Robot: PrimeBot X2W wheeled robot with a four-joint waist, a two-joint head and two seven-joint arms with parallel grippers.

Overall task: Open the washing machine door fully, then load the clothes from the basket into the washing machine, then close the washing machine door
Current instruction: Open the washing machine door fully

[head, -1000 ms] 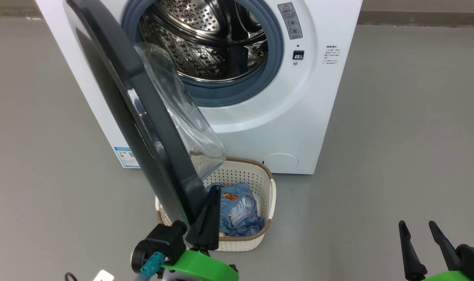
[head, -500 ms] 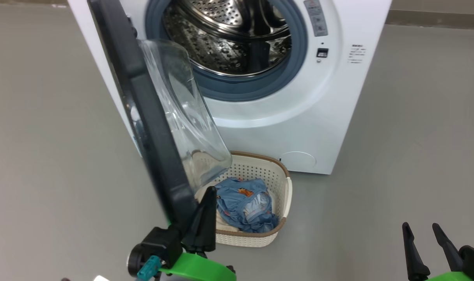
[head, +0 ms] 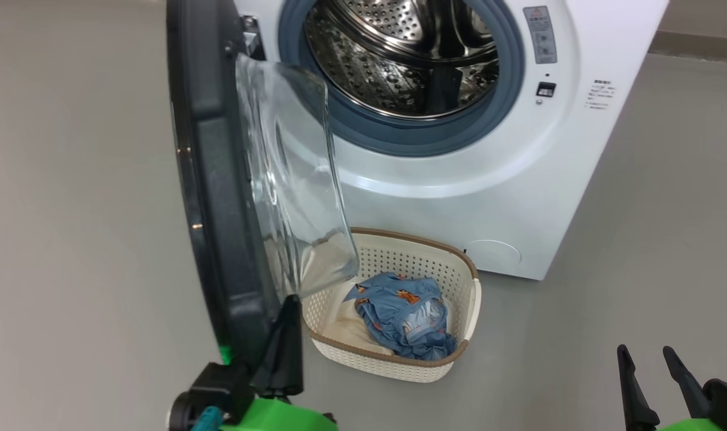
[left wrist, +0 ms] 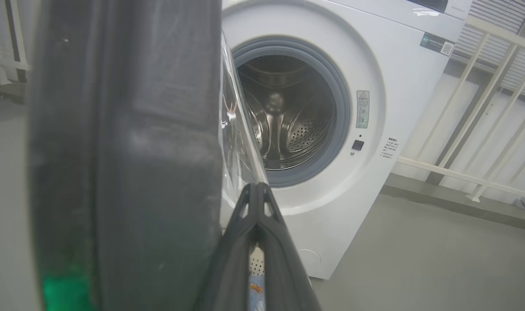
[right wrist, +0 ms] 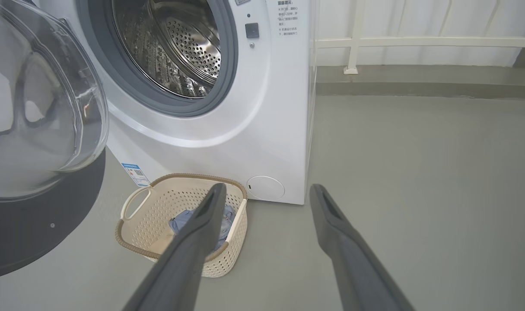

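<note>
Door [head: 219, 179] has swung wider vs a sec ago, now approx edge-on in head view. Whole pic slid right too, so cam turned as well. Nearest, at 7 o'clock, left hand [head: 290, 308]: fingers pressed together, nothing between them, lying right against the lower black rim on its inner side. At 5 o'clock, right hand [head: 644, 354] hangs over bare floor [head: 578, 335], fingers spread, empty, well apart from the rest. Approx 6 o'clock, past the hands, basket [head: 399, 366] sits on the floor in front of the machine. Clothes [head: 399, 305] lie inside it, blue piece on top of a cream one. Farthest, 12–1 o'clock, washing machine [head: 578, 167], mouth open, steel drum [head: 399, 66] in plain sight.
</note>
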